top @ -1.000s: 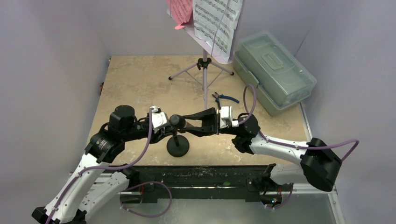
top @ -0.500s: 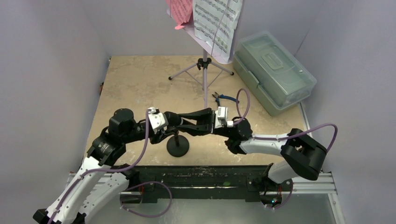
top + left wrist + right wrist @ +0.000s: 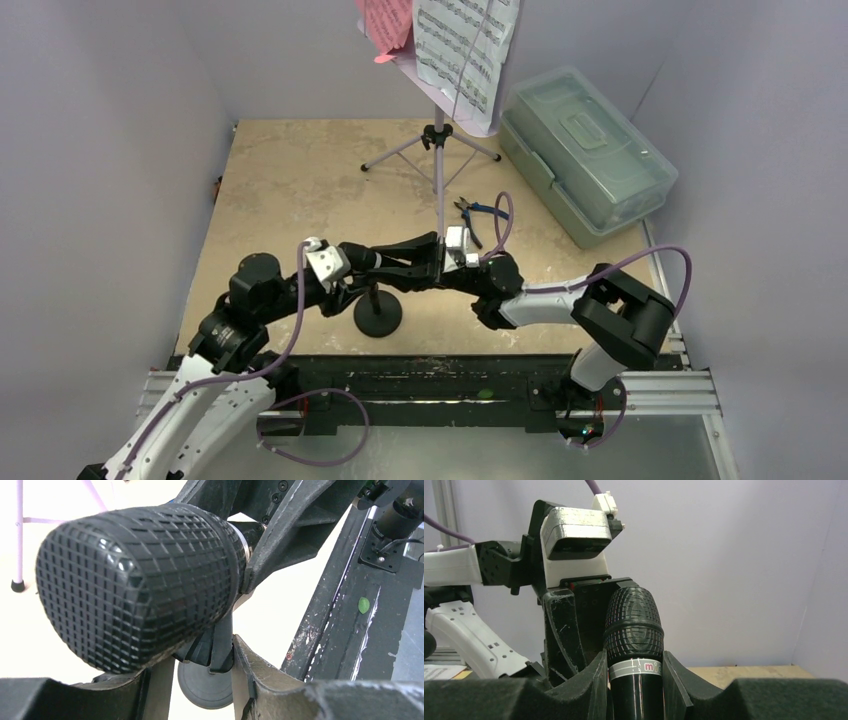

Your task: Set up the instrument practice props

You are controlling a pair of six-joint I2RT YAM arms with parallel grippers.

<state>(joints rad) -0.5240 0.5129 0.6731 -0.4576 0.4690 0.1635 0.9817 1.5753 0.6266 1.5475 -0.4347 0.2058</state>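
Note:
The black microphone lies level over the table, its grille head filling the left wrist view. My right gripper is shut on its body just behind the silver band. My left gripper is shut on the clip at the top of the short black mic stand, right under the microphone's head. The stand's round base rests on the table. The lavender music stand stands at the back with a pink sheet and a white sheet on its tray.
A clear lidded plastic box sits at the back right. Blue-handled pliers lie just behind my right wrist, near a leg of the music stand. Grey walls close in the left, back and right sides.
The right gripper has shifted left, carrying the microphone with it. The right arm's elbow has drawn in towards the middle. The stand's base has stayed put.

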